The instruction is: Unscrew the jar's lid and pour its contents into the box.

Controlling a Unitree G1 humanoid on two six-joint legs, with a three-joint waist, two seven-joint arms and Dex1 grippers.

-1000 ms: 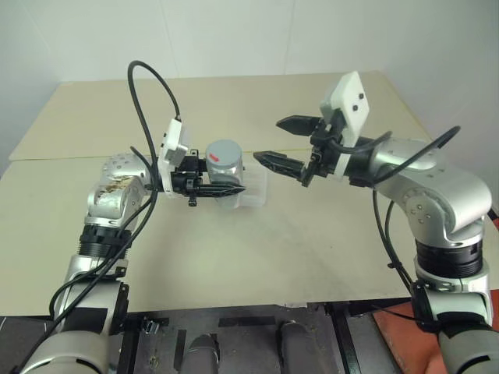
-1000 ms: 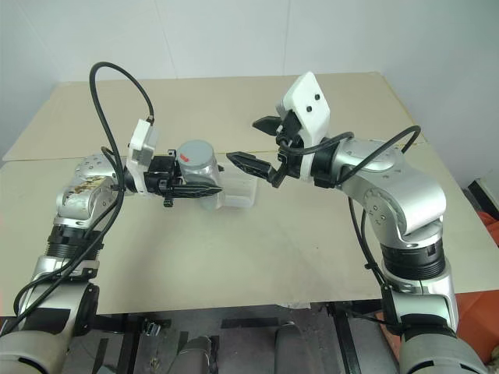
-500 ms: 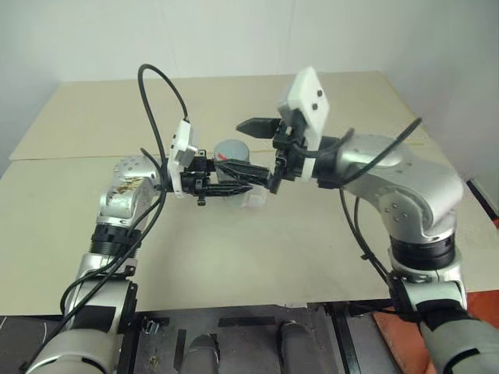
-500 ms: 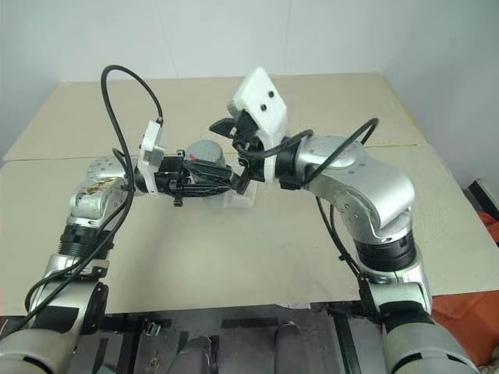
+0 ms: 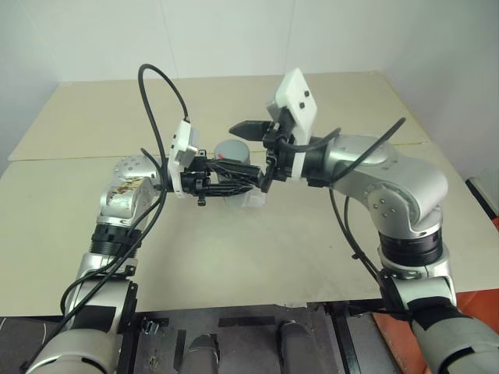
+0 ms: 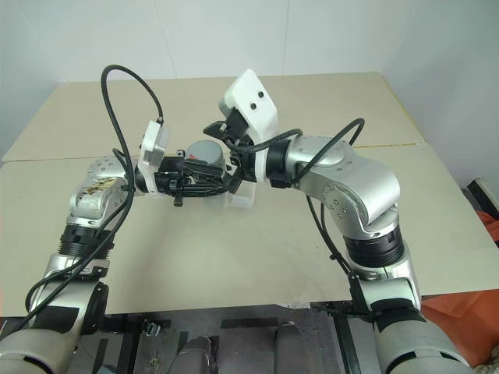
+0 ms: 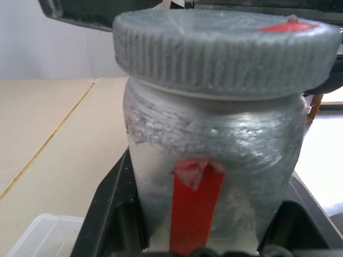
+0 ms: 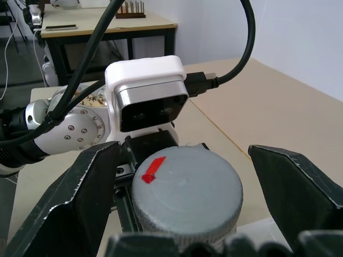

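Above the box (image 5: 253, 199), the left gripper (image 5: 234, 181) clamps the jar (image 7: 214, 160); the right gripper (image 8: 185, 176) stands wide open around the lid (image 8: 187, 193).

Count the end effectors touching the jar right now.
1. The left end effector is shut on the jar. The right end effector stands open around the lid, not yet touching it.

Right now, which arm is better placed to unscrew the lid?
The right. Its gripper stands open with a finger on either side of the lid, while the left gripper is shut on the jar, holding it above the table.
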